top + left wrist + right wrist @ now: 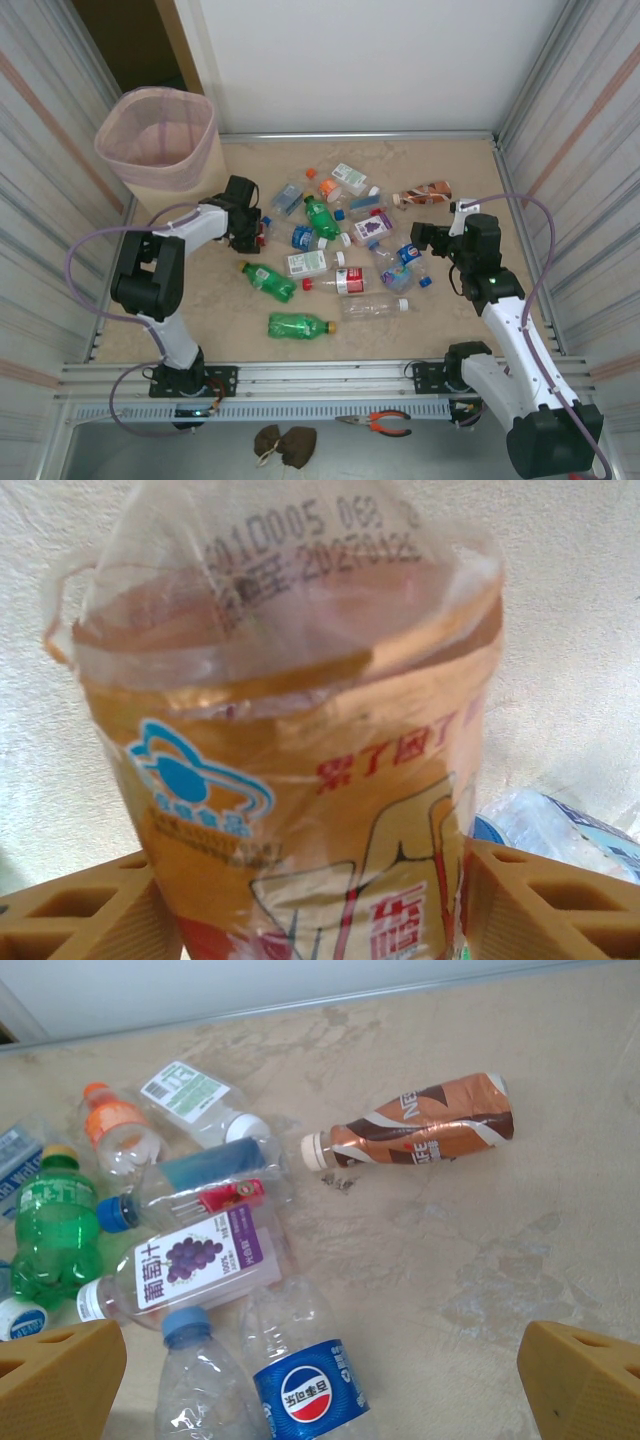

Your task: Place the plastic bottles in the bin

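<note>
An orange-labelled bottle (300, 780) is between the 2 fingers (80, 915) of the left gripper (310, 910). The right gripper (320, 1380) is spread wide over the plastic bottles (190, 1260), with nothing grasped.

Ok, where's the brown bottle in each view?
Top external: brown bottle, right of the pile, toward the back wall.
Right wrist: the same bottle, upper right, on its side, cap pointing left.
Left wrist: an orange-labelled bottle between its fingers.
Shared landmark: the purple grape-label bottle, lower left in right wrist.
</note>
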Available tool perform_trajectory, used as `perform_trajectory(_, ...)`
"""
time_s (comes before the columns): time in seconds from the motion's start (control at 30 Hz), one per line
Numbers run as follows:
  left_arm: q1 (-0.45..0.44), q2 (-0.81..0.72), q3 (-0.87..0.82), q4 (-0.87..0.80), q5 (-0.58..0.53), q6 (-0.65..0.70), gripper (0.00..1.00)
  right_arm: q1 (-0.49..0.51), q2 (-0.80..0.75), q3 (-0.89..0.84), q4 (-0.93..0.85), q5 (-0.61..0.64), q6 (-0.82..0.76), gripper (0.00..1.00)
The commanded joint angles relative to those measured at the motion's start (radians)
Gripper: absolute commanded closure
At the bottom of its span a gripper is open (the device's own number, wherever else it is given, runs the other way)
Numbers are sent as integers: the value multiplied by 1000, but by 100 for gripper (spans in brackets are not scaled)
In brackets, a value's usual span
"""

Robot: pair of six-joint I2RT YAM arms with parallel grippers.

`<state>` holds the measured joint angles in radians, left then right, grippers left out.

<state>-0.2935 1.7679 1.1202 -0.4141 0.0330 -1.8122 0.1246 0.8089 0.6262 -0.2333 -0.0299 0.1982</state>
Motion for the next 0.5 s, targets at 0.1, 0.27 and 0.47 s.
perform_trajectory(0.1,1,-112,11,-38,-14,5,37,6,-20,-6,6,-3,-8,1)
perform_trajectory(0.27,-17,-226,-22,-32,-15,27,40,7,-24,-2,2,-14,-5,1)
perform_trajectory(0.47,-55,-370,-21,-55,-49,112,44,9,-28,-2,2,-11,-4,1)
